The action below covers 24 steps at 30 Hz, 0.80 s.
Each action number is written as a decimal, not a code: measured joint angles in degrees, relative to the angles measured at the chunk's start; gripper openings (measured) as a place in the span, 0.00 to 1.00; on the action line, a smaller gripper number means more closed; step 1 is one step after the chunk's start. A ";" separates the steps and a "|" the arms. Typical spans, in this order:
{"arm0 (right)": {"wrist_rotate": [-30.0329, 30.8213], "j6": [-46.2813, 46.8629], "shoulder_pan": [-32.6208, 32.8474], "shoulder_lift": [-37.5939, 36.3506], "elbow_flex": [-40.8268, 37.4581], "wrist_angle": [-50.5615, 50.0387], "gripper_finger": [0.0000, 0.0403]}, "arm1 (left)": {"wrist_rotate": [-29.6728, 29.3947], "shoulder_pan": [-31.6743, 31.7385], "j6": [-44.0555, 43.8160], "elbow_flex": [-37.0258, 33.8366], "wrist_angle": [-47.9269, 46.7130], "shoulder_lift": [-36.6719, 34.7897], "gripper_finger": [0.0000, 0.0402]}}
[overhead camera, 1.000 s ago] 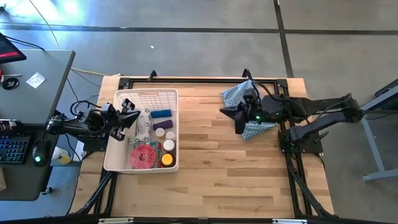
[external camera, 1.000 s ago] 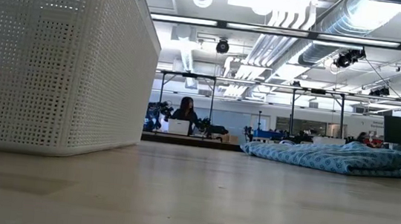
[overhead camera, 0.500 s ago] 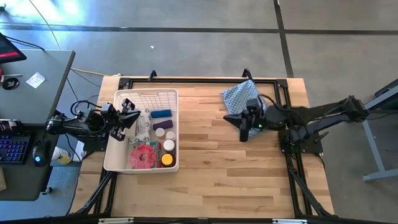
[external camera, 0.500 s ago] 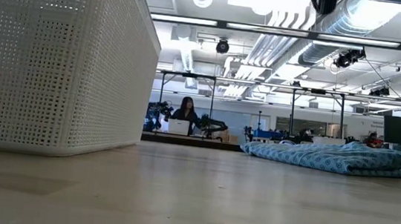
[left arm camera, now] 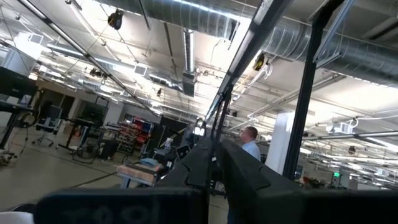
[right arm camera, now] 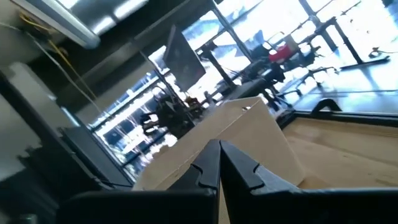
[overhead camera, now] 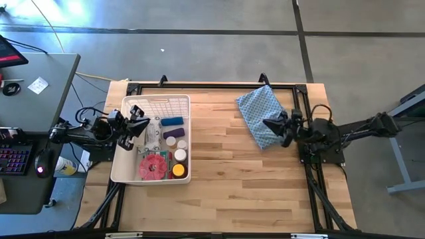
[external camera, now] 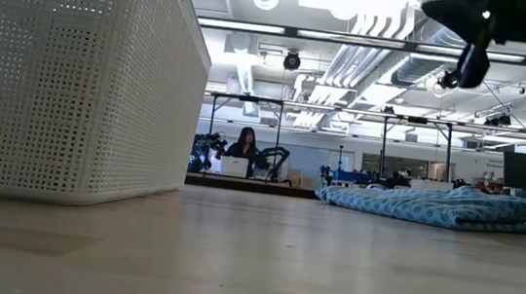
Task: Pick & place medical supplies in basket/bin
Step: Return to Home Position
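The white lattice bin [overhead camera: 119, 169] stands at the table's left, its wall filling the low view's left [external camera: 74, 78]. Inside lie the medical supplies: a blue cylinder [overhead camera: 171, 121], a purple cylinder [overhead camera: 171, 133], white-capped jars [overhead camera: 180, 155], a red disc [overhead camera: 154, 166], a yellow-capped bottle [overhead camera: 178, 170] and packets [overhead camera: 151, 129]. My left gripper [overhead camera: 139, 123] hovers slightly open over the bin's left rim; its fingers nearly meet in its wrist view [left arm camera: 214, 165]. My right gripper [overhead camera: 267, 123] is shut and empty, high above the table [external camera: 471, 32] over the blue cloth's right edge.
A blue patterned cloth [overhead camera: 259, 114] lies crumpled flat on the table's far right [external camera: 443, 207]. Bare wooden tabletop [overhead camera: 219, 172] stretches between the bin and the cloth and along the near side. A desk with a keyboard [overhead camera: 13, 159] stands left of the table.
My right gripper has drawn back from over the cloth toward the table's right edge, sinking into the low view from above and tipping its fingers upward, staying shut. The cloth lies uncovered where it was. My left gripper has kept still.
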 joint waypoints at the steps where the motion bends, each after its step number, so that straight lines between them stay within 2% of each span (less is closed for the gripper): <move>1: -1.02 0.37 -0.44 -1.84 -2.23 1.54 0.00 | 0.00 0.00 0.00 0.00 0.01 0.00 0.18; 6: -2.97 4.76 -2.22 -9.76 -13.08 9.12 0.00 | 0.02 0.00 -0.01 0.04 0.03 0.02 0.18; 9: -3.38 4.11 -2.79 -12.52 -12.55 3.36 0.00 | 0.11 0.00 -0.02 0.07 0.04 0.02 0.18; 15: -6.42 0.03 -4.46 -12.93 -13.07 5.10 0.00 | 0.11 0.00 -0.02 0.07 0.04 0.04 0.18; 21: -13.74 -10.22 -4.79 -12.89 -13.07 3.69 0.00 | 0.09 0.00 -0.02 0.07 0.04 0.02 0.18; 24: -16.78 -10.90 -4.77 -12.89 -13.07 2.11 0.00 | 0.09 0.00 -0.02 0.07 0.04 0.02 0.18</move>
